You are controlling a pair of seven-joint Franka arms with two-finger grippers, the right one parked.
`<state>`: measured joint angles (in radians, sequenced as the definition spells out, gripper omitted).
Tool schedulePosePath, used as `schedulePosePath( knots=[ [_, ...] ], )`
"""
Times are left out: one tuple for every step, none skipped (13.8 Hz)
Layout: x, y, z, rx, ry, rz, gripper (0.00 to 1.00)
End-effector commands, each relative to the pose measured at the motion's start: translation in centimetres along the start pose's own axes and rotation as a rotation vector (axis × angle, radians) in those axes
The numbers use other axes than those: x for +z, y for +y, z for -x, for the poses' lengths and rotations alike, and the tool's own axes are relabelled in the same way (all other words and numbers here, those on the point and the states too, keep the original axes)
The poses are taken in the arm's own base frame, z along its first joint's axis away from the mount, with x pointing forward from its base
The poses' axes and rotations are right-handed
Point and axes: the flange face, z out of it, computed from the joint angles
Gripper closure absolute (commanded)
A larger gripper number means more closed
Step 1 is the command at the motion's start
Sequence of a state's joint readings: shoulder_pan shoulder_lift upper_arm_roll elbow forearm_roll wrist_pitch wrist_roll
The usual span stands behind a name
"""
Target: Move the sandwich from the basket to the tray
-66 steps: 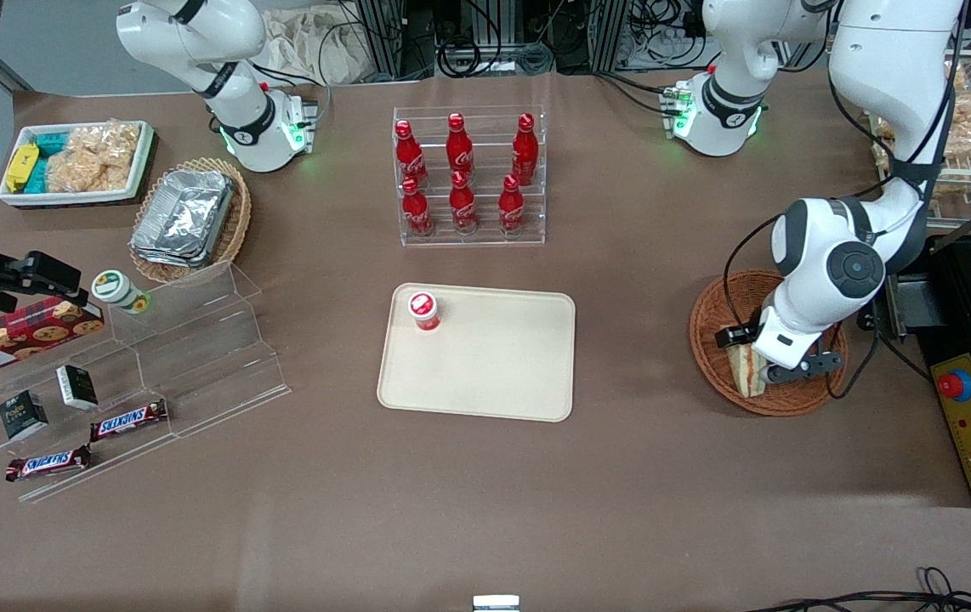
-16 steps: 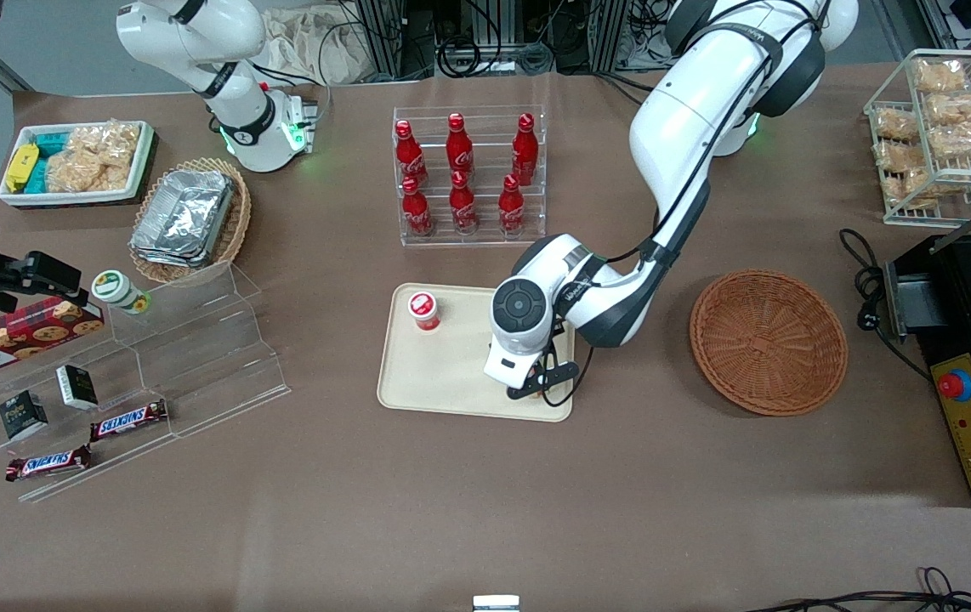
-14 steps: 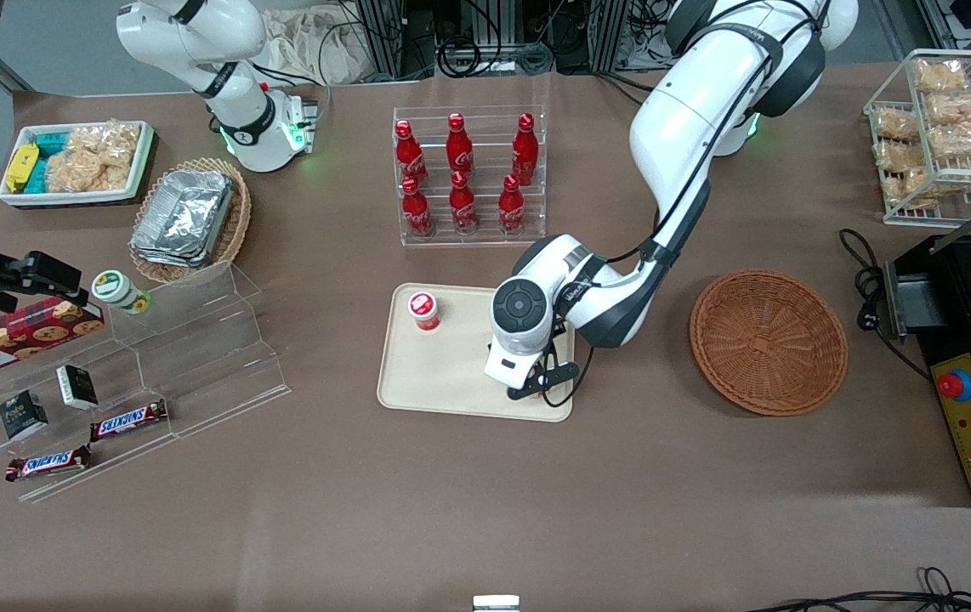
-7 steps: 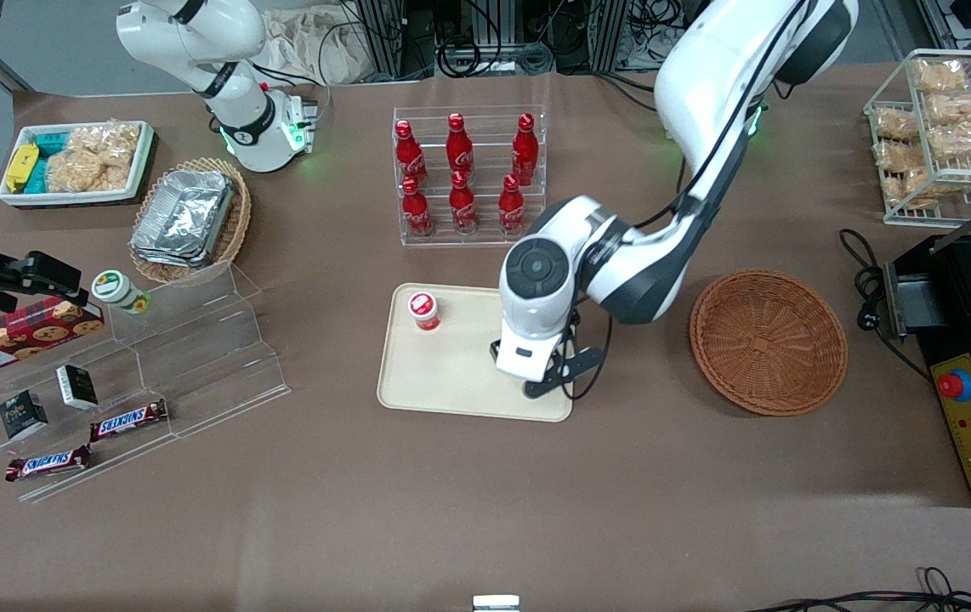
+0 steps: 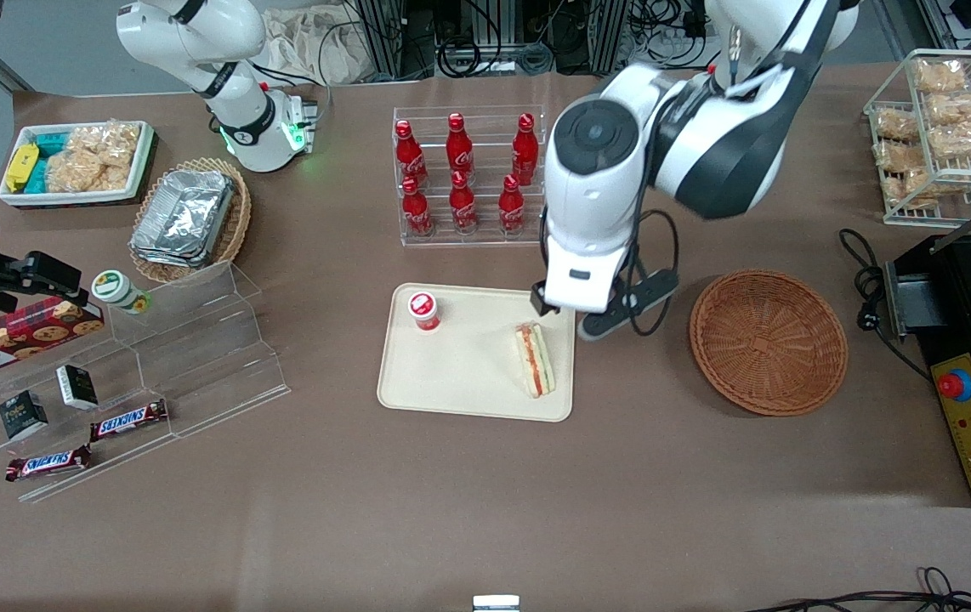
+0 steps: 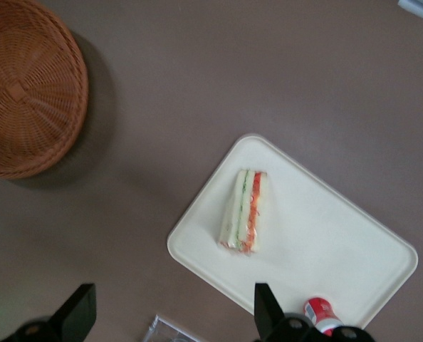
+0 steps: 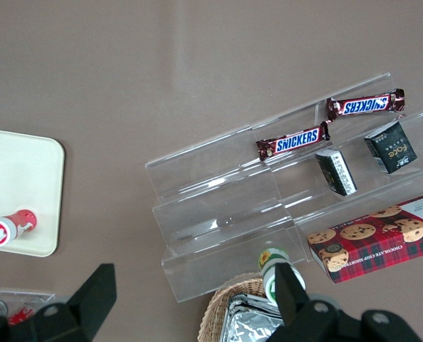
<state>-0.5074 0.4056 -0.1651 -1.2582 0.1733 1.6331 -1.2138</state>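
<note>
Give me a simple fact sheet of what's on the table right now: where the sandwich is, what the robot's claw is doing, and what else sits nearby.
sandwich: lying on the tray, near the edge toward the basket
tray: beige, also carries a small red-capped bottle
basket: empty, beside the tray
gripper: open, holding nothing, raised above the table at the tray's edge
cola bottles: six, in a clear rack
task state: sandwich appears delivered

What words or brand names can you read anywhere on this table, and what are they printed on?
"SNICKERS": on both chocolate bars on the clear stand.
Red bottles: white script, too small to read.
Cookie box, two dark small boxes: lettering unreadable.
Sandwich, tray, basket: no text.
Gripper, raised above the tray: jaws open, empty, no text.
</note>
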Motion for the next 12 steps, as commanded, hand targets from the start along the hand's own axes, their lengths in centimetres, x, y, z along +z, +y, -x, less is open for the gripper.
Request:
schedulePosePath(
  knots=[
    [-3.2, -4.3, -0.3, -0.036, 0.039, -0.003, 0.0],
    [-4.2, -5.1, -0.1, -0.032, 0.047, 0.006, 0.0],
    [-4.6, -6.3, -0.8, -0.036, 0.054, 0.003, 0.0],
    [-5.1, -7.2, -1.2, -0.032, 0.053, 0.007, 0.0],
    [-5.5, -7.8, -1.1, -0.003, 0.053, 0.01, 0.0],
    [-5.3, -10.0, -4.0, -0.03, 0.043, 0.004, 0.0],
    [-5.2, -10.7, -4.0, -0.005, 0.024, 0.011, 0.0],
    [-5.1, -11.4, -4.2, 0.025, 0.019, 0.007, 0.0],
    [-4.9, -12.8, -5.5, 0.045, 0.014, 0.003, 0.0],
    [-4.6, -13.8, -6.2, 0.079, 0.003, -0.002, 0.0],
    [-4.0, -15.2, -7.2, 0.102, -0.007, -0.011, 0.0],
    [-3.7, -16.7, -8.1, 0.131, -0.011, -0.019, 0.0]
  ],
)
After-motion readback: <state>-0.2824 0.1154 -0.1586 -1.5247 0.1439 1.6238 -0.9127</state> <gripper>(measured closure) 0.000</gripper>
